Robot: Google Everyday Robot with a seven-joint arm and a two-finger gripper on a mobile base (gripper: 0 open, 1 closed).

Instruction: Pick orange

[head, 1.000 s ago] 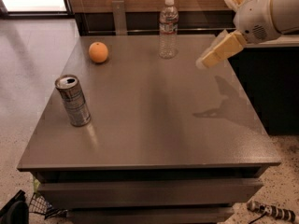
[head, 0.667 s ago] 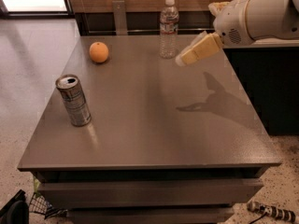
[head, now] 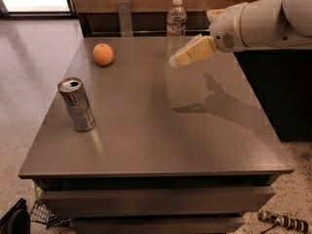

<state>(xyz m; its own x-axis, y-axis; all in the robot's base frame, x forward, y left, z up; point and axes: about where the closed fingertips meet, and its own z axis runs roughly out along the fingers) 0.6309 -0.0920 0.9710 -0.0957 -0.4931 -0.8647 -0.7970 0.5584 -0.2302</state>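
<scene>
**Gripper slides left over the table**

Since a second ago, the gripper has moved left. It was closer to the right side of the table. Now it hangs in the air over the far right part of the top. It sits just in front of the bottle and points left and a bit down. It touches nothing. The gripper is wide open. The white arm comes in from the far right corner. Its dark shadow has come along too and now lies on the right half of the table.

The orange has not moved. It rests on the far left part of the table, well apart from the gripper. The bare grey top lies between them.

The can stands up straight near the left edge, closer to us than the orange. Its top is open. The bottle stands up at the far edge, right of the orange.
</scene>
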